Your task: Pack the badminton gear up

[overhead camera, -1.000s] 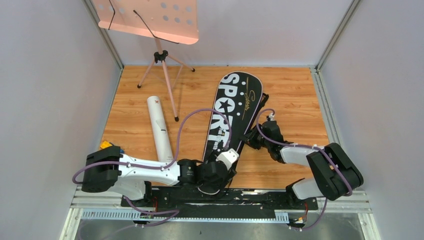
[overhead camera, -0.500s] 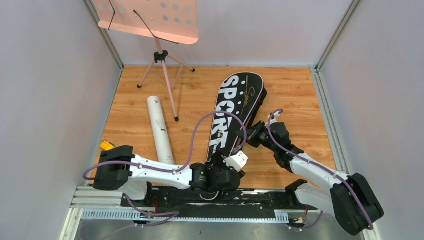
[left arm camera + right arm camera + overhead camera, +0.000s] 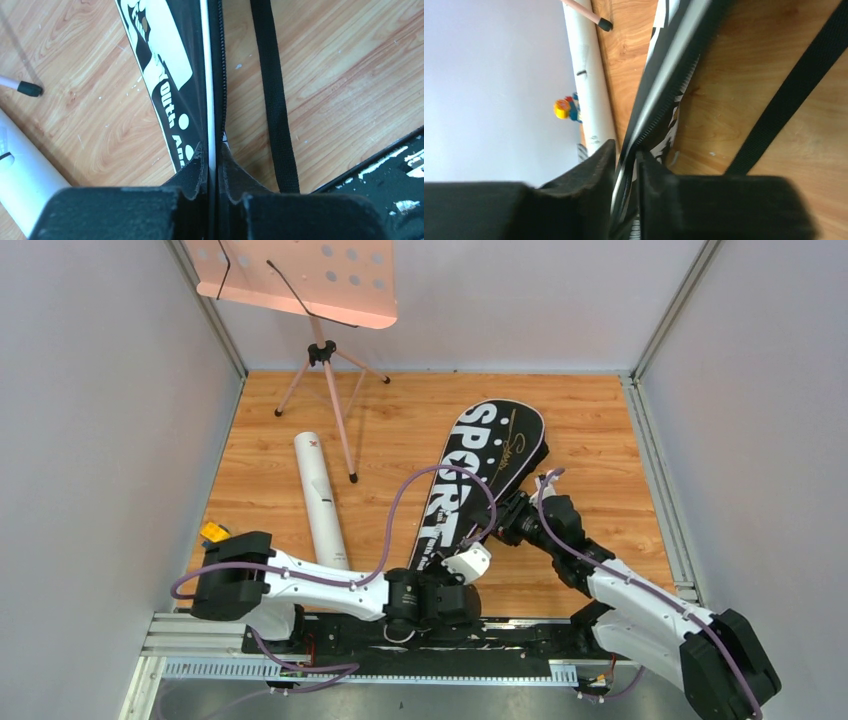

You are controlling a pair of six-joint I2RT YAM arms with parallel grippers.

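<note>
The black bag lettered SPORT lies slanted on the wooden floor, its wide end toward the back right. My left gripper holds the bag's narrow near end and is shut on its white-piped zip edge. At mid-length, my right gripper is slightly open around the bag's right zip edge. The long white tube lies left of the bag, apart from both grippers. It also appears in the left wrist view as the tube and in the right wrist view as the tube.
A pink music stand stands at the back left, one tripod foot near the tube. A small yellow and blue toy sits by the left wall. The bag's black strap trails on the floor to its right. Grey walls enclose the floor.
The bag has swung, its wide end moving right. My left gripper went from open to shut on the bag's near edge. My right arm rose at the bag's right edge.
</note>
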